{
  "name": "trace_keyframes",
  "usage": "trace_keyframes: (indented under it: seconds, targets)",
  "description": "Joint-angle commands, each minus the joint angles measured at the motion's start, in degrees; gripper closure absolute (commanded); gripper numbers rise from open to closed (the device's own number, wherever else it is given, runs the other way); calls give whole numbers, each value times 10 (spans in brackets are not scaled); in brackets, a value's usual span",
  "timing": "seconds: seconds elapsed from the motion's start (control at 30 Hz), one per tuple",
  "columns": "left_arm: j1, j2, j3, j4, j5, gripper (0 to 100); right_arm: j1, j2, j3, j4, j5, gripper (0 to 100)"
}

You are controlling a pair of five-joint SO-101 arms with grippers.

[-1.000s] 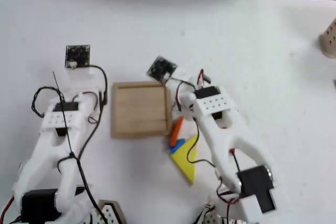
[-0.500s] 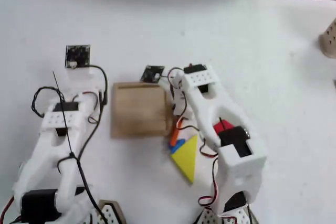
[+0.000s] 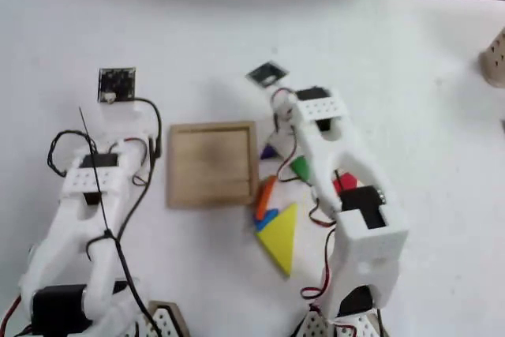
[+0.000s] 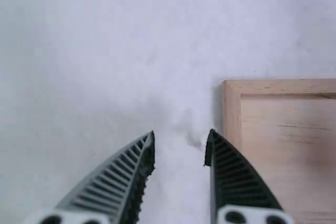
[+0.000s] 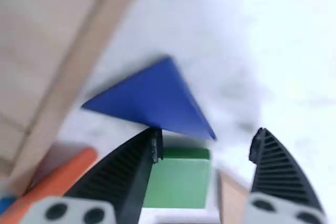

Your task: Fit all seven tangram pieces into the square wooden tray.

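While the square wooden tray (image 3: 211, 163) sits mid-worktop in the high view, a yellow triangle (image 3: 280, 238), an orange piece (image 3: 266, 193) and a green piece (image 3: 300, 167) lie just right of it. In the left wrist view, the left hand (image 4: 178, 145) is spread over bare worktop (image 4: 94, 51) just left of the tray. In the right wrist view, the right hand (image 5: 207, 142) is spread, pinching nothing, by a blue triangle (image 5: 152, 100).

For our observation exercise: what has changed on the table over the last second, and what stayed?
The right arm swung right, off the tray's far corner, uncovering the purple piece and green piece; its open claw hangs over them. Nothing was gripped. Left arm, tray and yellow triangle stayed put.
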Motion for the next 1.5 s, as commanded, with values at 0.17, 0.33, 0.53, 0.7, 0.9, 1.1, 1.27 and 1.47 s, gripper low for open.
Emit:
trace_keyframes:
  seconds: [0.17,0.33,0.53,0.7,0.9,1.1,1.27,1.47]
  targets:
    - [-1,-25,-2,-13,-3,823,15,-8,-25,-7,-5,735]
    - [-1,-25,-2,-13,-3,823,-18,-5,-28,-16,147,734]
    - [-1,-24,-2,-13,-3,823,-58,-1,-24,-16,281,734]
    - [-1,-24,-2,-14,-3,823,-59,31,-52,90,359,735]
    - [0,-24,-2,-14,-3,823,-57,26,-30,145,418,736]
    - [0,-24,-2,-14,-3,823,-58,-29,49,113,418,736]
    - [0,-24,-2,-14,-3,823,-59,-144,200,7,371,735]
    - [0,-24,-2,-14,-3,823,-60,-268,338,-122,338,735]
